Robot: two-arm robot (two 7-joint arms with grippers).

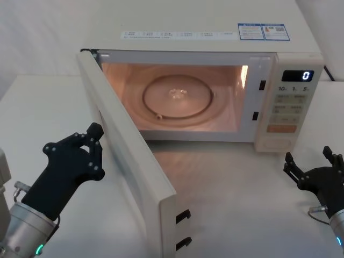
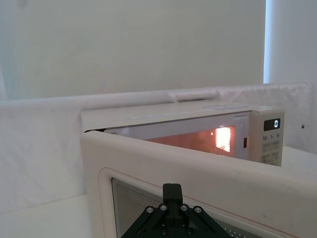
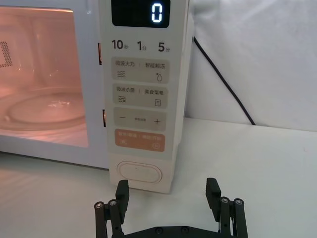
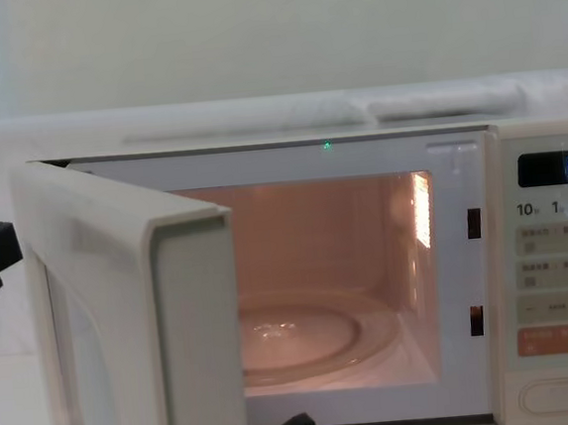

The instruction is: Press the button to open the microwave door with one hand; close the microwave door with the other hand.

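Already swung wide, the microwave door [image 1: 126, 161]: rigid, hinged, likely light; best pushed flat on its outer face, not gripped. Left gripper [image 1: 80, 153] beside that face, fingers together. Right gripper [image 3: 168, 208] spread apart before the button [image 3: 140, 173].

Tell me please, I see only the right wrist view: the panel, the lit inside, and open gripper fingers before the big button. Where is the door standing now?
Observer: The microwave door is swung out wide toward the robot's left, its latch hooks facing the robot in the head view.
Operator: And the other arm, is it near the door?
Observer: Yes. The left gripper is at the door's outer face, beside the window; from the left wrist view it looks very close, but contact I cannot confirm.
Operator: Is my gripper touching the button?
Observer: No. In the head view the right gripper sits open on the table side, apart from the button.
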